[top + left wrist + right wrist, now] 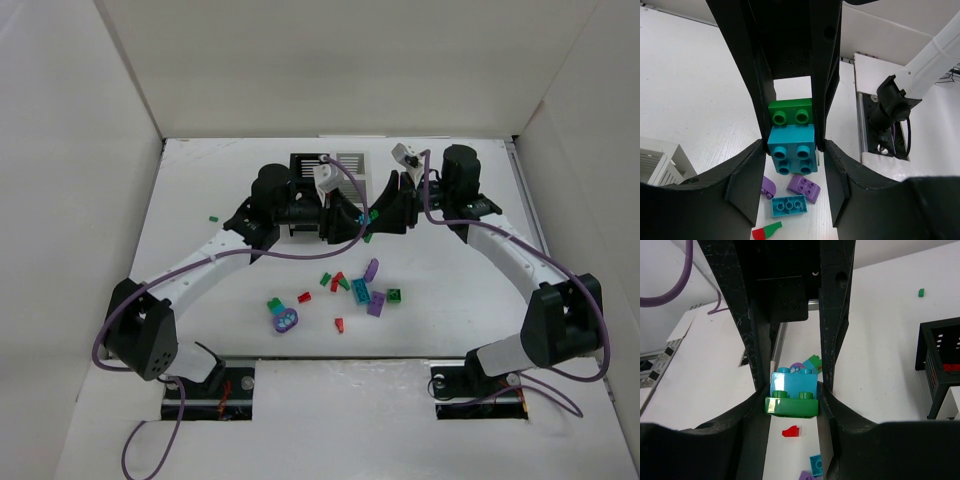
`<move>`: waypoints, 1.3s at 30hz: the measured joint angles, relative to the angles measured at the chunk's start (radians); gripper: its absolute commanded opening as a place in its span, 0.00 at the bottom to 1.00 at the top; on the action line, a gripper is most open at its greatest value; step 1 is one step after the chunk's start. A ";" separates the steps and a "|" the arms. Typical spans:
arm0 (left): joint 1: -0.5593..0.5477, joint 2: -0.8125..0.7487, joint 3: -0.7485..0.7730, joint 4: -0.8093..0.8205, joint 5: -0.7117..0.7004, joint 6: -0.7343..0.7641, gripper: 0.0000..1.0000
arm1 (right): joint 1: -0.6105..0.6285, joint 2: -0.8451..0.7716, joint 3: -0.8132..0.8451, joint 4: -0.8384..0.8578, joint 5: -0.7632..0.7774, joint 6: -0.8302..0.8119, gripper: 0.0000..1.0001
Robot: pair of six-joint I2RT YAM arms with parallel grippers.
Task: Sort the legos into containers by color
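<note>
**Nearest row.** We record the left arm (150,335) and the right arm (562,318). Each reaches away from the near edge and bends inward, so that their tips meet over the middle of the surface (470,290).

**Middle row.** We count a loose scatter of legos (361,291) lying flat on the surface. They are red, green, teal and purple bricks near one another, with a purple-and-teal cluster (284,317) a little apart on the left. None of these is in a bin, so we judge them all not yet sorted.

**Raised item.** The joined piece (794,386) is a teal brick (791,150) locked by its studs to a green brick (790,112). It hangs clear of the surface between the two arms. The left jaws are closed on the teal half and the right jaws are closed on the green half, tip facing tip. We judge this opposed hold is meant to pull the two colours apart, since a mixed piece fits no single compartment.

**Far row.** The black bin (303,163) and the white bin (352,162) stand side by side behind the wrists. One lone green brick (213,217) lies well apart on the far left.

**Not made out.** From above, the arms cover part of both bins, so we cannot list their compartments or contents. The right wrist view shows only a corner of the black bin with a red patch (951,367) inside, too cut off to name. How firmly the studs hold cannot be seen.
</note>
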 measured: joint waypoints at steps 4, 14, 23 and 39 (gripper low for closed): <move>0.000 -0.006 0.000 -0.010 0.000 0.015 0.27 | 0.001 0.000 0.000 0.001 -0.003 0.002 0.18; 0.000 -0.017 0.000 -0.030 0.003 0.068 0.31 | 0.003 0.000 0.008 0.005 -0.011 0.005 0.18; 0.000 -0.027 0.003 -0.061 0.005 0.087 0.05 | 0.014 0.000 0.008 0.005 -0.010 0.013 0.16; 0.006 -0.061 0.010 -0.154 -0.021 0.177 0.44 | 0.004 -0.024 0.008 -0.003 -0.004 0.058 0.03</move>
